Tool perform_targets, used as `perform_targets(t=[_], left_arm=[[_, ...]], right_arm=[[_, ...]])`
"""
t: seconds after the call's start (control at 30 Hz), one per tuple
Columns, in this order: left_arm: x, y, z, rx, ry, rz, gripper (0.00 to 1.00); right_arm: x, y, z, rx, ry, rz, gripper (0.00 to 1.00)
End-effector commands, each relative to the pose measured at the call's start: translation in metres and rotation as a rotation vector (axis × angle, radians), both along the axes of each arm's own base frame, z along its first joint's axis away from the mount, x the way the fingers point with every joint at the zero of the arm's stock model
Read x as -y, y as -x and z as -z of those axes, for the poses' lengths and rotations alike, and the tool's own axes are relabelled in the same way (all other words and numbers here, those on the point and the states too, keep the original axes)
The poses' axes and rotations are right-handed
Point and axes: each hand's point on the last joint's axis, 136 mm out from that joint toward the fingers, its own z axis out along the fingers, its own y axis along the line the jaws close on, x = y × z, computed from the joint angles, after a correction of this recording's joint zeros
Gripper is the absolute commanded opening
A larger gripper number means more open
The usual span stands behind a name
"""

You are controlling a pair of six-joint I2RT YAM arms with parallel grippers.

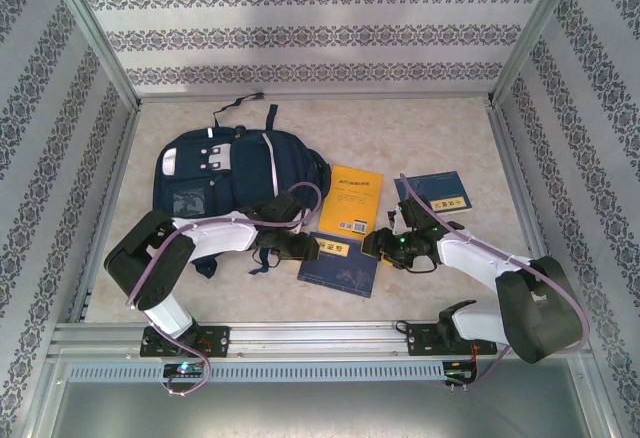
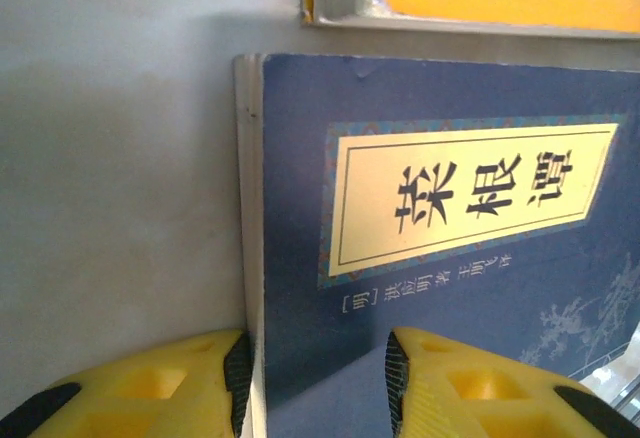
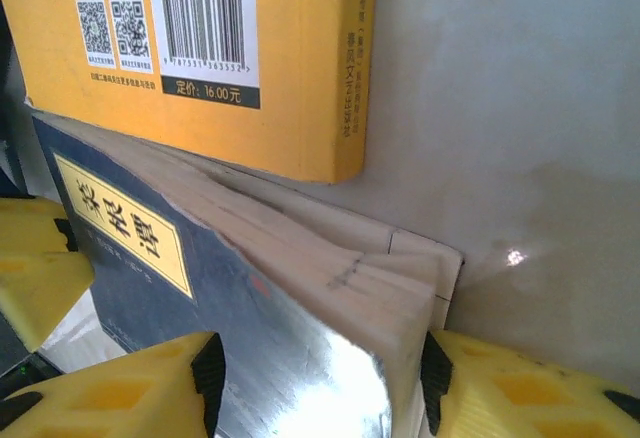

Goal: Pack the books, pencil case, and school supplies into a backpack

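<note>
Yellow fingers (image 2: 150,393) of the left gripper (image 2: 320,383) sit at the bottom edge of the left wrist view, partly spread. One rests on the table (image 2: 110,178) just outside a short edge of a navy book (image 2: 440,248). The other stands over its cover, below the gold label. Nothing is pinched there. Judgement: this placement suits steadying that side so the book does not slide.

Right gripper (image 3: 320,393) is at the bottom of its own view, jaws apart, with the opposite corner of the same book between them. Pages are fanned and raised off the table at that corner, and the page block touches the right-hand pad. Whether the pads actually clamp the book cannot be told. Judgement: the approach is made at the open edge because that edge lifts most easily; loose pages could slip or crease.

Orange-yellow paperback (image 3: 200,58) lies barcode-up just above the navy book, at the top of both wrist views. Whether the two touch or overlap is undetermined.

Seen from overhead, the navy book lies low centre between the two grippers. A second navy book (image 1: 435,190) lies flat at centre right. The backpack (image 1: 235,173) lies flat at upper left, well apart from the right arm. All three books are outside it, so packing appears barely begun.
</note>
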Motion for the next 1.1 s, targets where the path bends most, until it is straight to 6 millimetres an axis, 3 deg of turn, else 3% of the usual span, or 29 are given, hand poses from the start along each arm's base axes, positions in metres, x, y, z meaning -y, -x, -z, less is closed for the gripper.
perform_targets(t=[0.0, 0.23, 0.4, 0.67, 0.77, 0.83, 1.07], left_arm=[[0.026, -0.001, 0.005, 0.013, 0.055, 0.047, 0.41], [0.026, 0.001, 0.010, 0.009, 0.036, 0.061, 0.38], [0.026, 0.001, 0.008, 0.010, 0.041, 0.061, 0.37], [0.032, 0.002, 0.004, 0.004, 0.075, 0.066, 0.33], [0.031, 0.003, 0.003, 0.000, 0.078, 0.065, 0.33], [0.028, 0.002, -0.003, 0.015, 0.065, 0.063, 0.34], [0.002, 0.000, -0.046, 0.107, 0.025, 0.008, 0.52]], right_arm=[[-0.011, 0.003, -0.013, 0.004, -0.064, -0.025, 0.52], [-0.009, 0.005, -0.031, 0.044, -0.066, -0.024, 0.35], [-0.011, 0.004, -0.031, 0.044, -0.067, -0.031, 0.19], [-0.025, 0.005, -0.027, 0.045, -0.084, -0.079, 0.19], [-0.021, 0.003, -0.028, 0.062, -0.059, -0.064, 0.04], [-0.016, 0.001, -0.031, 0.068, -0.045, -0.046, 0.00], [-0.004, -0.001, -0.045, 0.071, -0.088, 0.040, 0.00]])
